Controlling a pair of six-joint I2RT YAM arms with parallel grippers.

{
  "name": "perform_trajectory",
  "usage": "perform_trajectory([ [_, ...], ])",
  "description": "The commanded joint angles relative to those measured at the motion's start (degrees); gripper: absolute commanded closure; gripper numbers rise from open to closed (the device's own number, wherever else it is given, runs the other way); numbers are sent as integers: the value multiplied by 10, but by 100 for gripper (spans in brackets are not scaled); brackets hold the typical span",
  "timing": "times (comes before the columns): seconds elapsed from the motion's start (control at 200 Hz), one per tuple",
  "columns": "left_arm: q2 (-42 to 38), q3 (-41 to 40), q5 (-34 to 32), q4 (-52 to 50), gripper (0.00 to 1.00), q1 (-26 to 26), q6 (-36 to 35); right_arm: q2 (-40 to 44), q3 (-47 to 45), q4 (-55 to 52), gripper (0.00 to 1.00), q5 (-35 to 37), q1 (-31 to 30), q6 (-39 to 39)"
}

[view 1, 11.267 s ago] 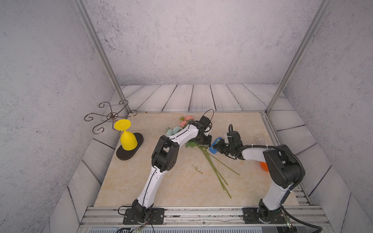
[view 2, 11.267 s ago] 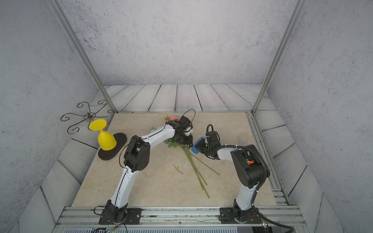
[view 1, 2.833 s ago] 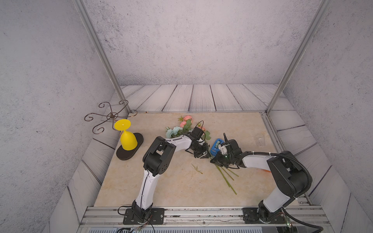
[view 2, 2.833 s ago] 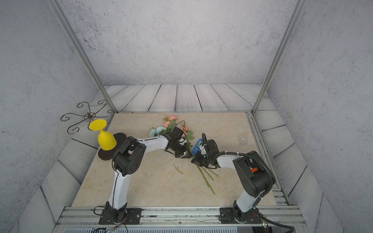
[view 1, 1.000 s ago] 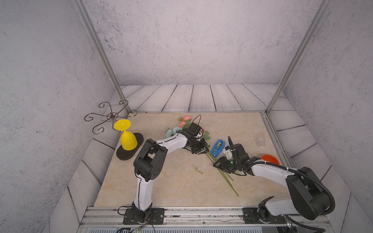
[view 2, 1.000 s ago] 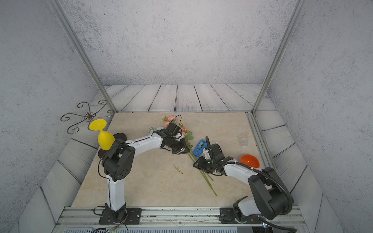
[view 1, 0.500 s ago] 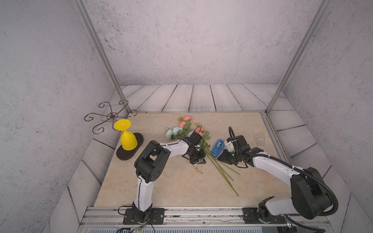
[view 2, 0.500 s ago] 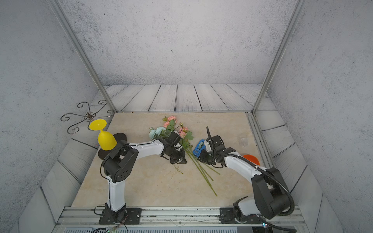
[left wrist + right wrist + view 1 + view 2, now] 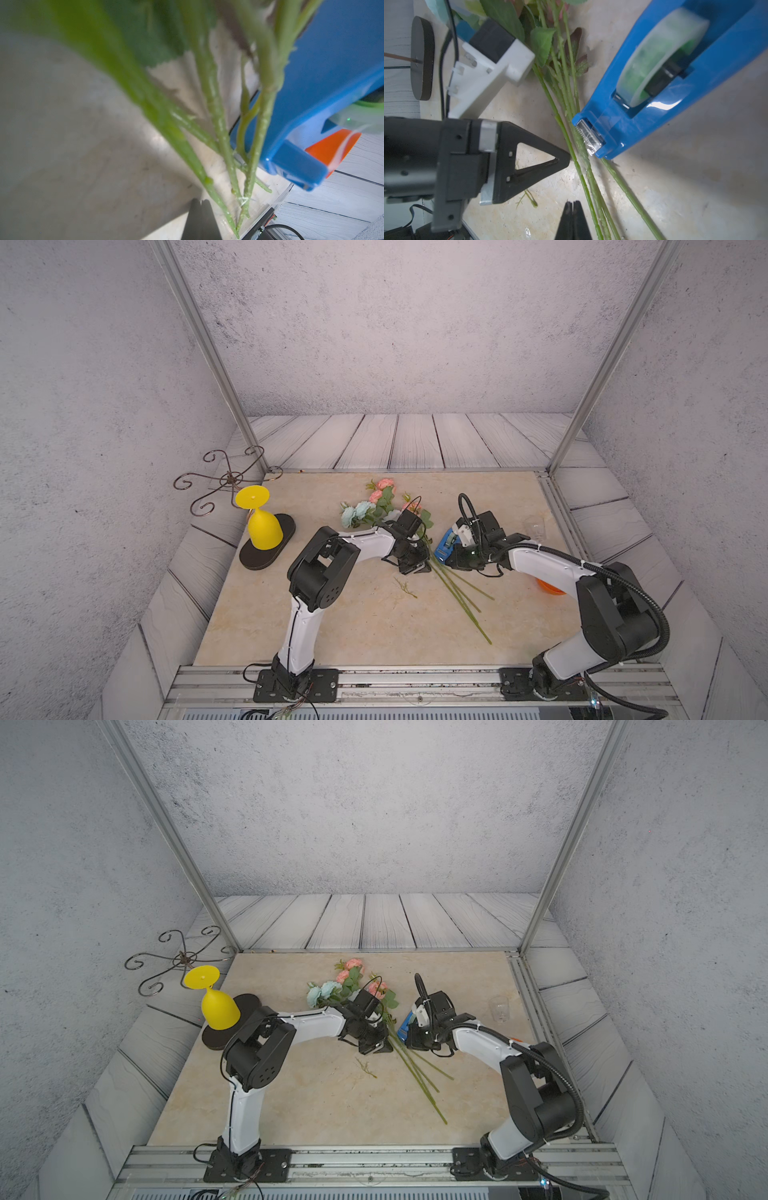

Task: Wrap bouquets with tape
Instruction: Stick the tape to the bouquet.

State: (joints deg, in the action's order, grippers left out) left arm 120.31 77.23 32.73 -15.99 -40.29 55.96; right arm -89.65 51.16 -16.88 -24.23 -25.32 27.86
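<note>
The bouquets (image 9: 376,506) (image 9: 345,982) lie mid-table, pink and pale blue blooms at the far end, and their long green stems (image 9: 566,133) (image 9: 218,124) fan toward the front. The tape (image 9: 660,54) sits in its blue dispenser (image 9: 444,542) (image 9: 404,1028) (image 9: 322,83), whose cutter end rests against the stems. My left gripper (image 9: 419,567) (image 9: 380,1049) (image 9: 200,200) (image 9: 566,160) is shut and empty, its tip right beside the stems. My right gripper (image 9: 451,561) (image 9: 411,1043) (image 9: 572,202) is shut too, low over the table by the stems, with nothing visible between its fingers.
An upturned yellow goblet (image 9: 262,526) stands on a black oval base at the left, with a metal scroll stand (image 9: 226,479) behind it. A small clear glass (image 9: 536,526) and an orange round object (image 9: 548,587) are at the right. A loose green sprig (image 9: 405,587) lies near the stems.
Both grippers have closed. My right gripper has moved from the lower stems back up to the dispenser. My left gripper has come a little forward along the stems.
</note>
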Motion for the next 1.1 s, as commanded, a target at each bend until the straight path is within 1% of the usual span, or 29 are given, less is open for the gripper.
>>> perform_trajectory([
  [0.0, 32, 18, -19, -6, 97, 0, 2, -26, 12, 9, 97, -22, 0, -17],
  [0.195, 44, 31, -17, -1, 96, 0, 8, -39, 14, 17, 98, 3, -1, -26],
  [0.355, 46, 28, -13, -2, 96, 0, 6, -52, 14, 25, 99, 5, -1, -29],
  [0.565, 44, 29, -13, -3, 96, 0, 5, -28, 2, 36, 99, -12, -2, -14],
  [0.671, 44, 30, -13, -2, 96, 0, 8, -16, 3, 33, 99, -6, -5, -16],
  [0.846, 44, 33, -19, -17, 96, 1, 0, -53, 6, 49, 99, -10, -4, -19],
  [0.956, 41, 20, -11, -2, 96, 1, 5, -65, 11, 51, 99, -5, -5, -22],
  [1.091, 40, 12, -7, 11, 96, 1, 13, -91, 12, 55, 99, -16, -5, -29],
])
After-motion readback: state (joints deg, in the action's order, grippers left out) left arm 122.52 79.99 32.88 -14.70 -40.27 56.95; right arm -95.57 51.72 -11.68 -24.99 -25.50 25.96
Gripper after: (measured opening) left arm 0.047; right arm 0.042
